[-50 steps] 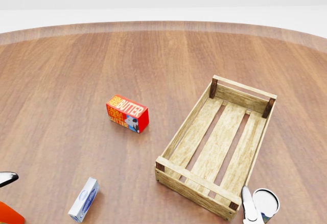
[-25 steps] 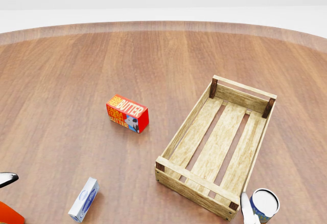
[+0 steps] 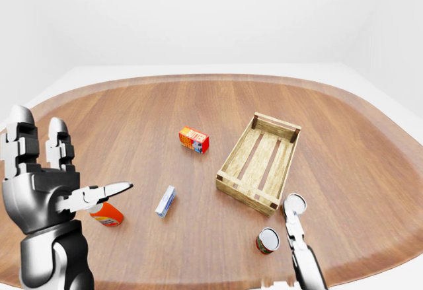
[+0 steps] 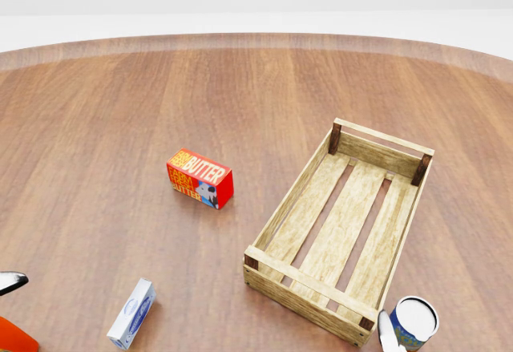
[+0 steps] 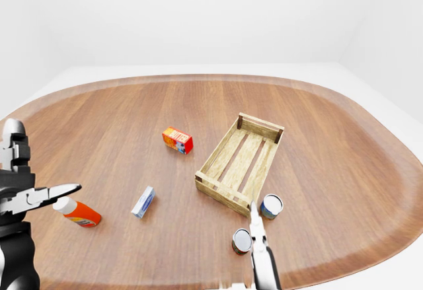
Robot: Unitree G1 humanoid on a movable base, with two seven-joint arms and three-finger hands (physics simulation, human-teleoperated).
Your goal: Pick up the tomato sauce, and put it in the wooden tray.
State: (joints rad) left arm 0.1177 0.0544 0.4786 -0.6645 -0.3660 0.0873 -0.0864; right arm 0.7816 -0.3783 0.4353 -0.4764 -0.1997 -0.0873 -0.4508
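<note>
The tomato sauce can (image 3: 268, 240), red-labelled with a metal top, stands on the wooden table near the bottom of the left-eye view, below the wooden tray (image 3: 246, 193). The tray holds nothing. My right hand (image 3: 291, 218) rises from the bottom edge just right of that can, its fingers stretched straight and closed round nothing. Its fingertip reaches up beside a blue-labelled can (image 3: 295, 203) at the tray's near corner. At the far left my left hand (image 3: 79, 158) is raised, open, thumb pointing right.
An orange bottle (image 3: 106, 215) lies under the left thumb. A small blue and white box (image 4: 132, 313) lies left of the tray, and a red butter box (image 4: 200, 178) sits further up. The table's curved rim (image 4: 256, 41) runs across the top.
In the head view the right hand's fingertip has sunk toward the bottom edge beside the blue-labelled can. Nothing else has moved.
</note>
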